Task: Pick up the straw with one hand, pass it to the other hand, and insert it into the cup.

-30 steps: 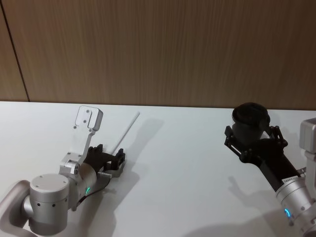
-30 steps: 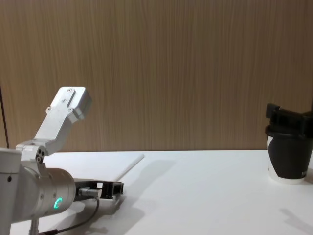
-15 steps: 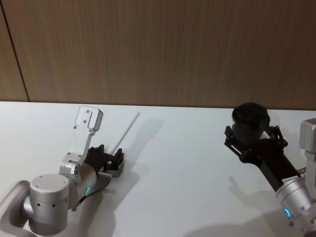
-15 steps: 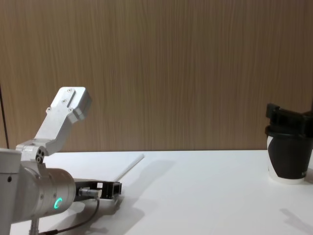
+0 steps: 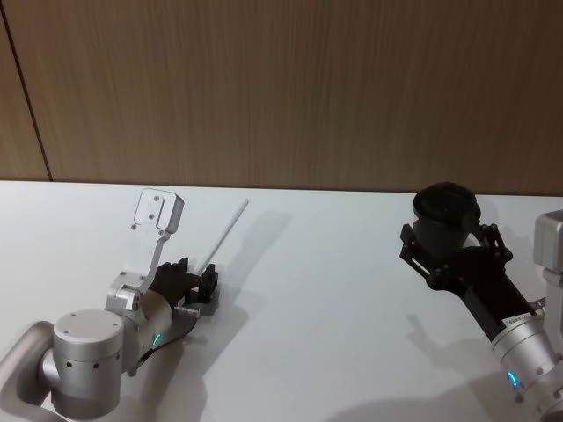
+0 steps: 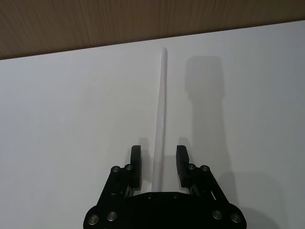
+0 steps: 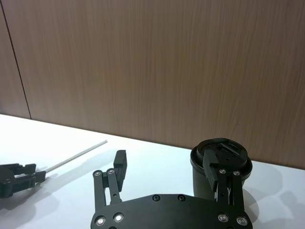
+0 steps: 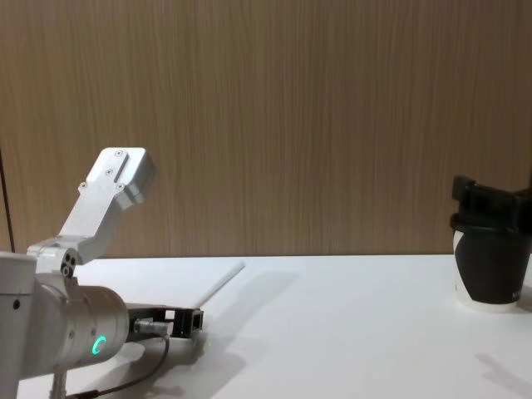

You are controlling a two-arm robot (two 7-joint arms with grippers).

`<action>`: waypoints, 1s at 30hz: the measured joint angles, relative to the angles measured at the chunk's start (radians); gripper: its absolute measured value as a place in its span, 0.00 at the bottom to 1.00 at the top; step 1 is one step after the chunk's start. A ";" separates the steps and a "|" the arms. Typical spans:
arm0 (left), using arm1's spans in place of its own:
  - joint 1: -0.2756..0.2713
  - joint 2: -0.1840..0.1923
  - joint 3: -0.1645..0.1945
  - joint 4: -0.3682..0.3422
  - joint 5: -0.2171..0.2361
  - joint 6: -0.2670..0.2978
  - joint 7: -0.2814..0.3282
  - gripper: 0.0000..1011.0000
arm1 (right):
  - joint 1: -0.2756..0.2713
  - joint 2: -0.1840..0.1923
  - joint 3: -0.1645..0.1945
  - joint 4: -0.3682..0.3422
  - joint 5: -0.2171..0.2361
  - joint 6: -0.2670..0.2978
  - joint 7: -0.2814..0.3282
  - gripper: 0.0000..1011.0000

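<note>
Narrowed slightly, the left fingers straddle the straw, which lies on the bench at 10 o'clock, ungripped. Seemingly the grasp step: next, pinch and lift. Right fingers gape wide beside the cup.

Head above, chest low; straw shared.

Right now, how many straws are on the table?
1. The straw lies on the table at the robot's left, its near end inside the open left claw. The right claw is by the lidded cup; no other straw seems hidden.
</note>
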 joint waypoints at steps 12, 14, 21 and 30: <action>0.000 0.000 0.000 0.000 0.000 0.000 0.000 0.37 | 0.000 0.000 0.000 0.000 0.000 0.000 0.000 0.99; 0.000 0.000 0.000 0.000 0.000 0.000 0.000 0.36 | 0.000 0.000 0.000 0.000 0.000 0.000 0.000 0.99; 0.000 0.000 0.000 0.000 0.000 0.001 0.000 0.32 | 0.000 0.000 0.000 0.000 0.000 0.000 0.000 0.99; 0.000 0.000 0.000 0.000 0.000 0.001 0.000 0.25 | 0.000 0.000 0.000 0.000 0.000 0.000 0.000 0.99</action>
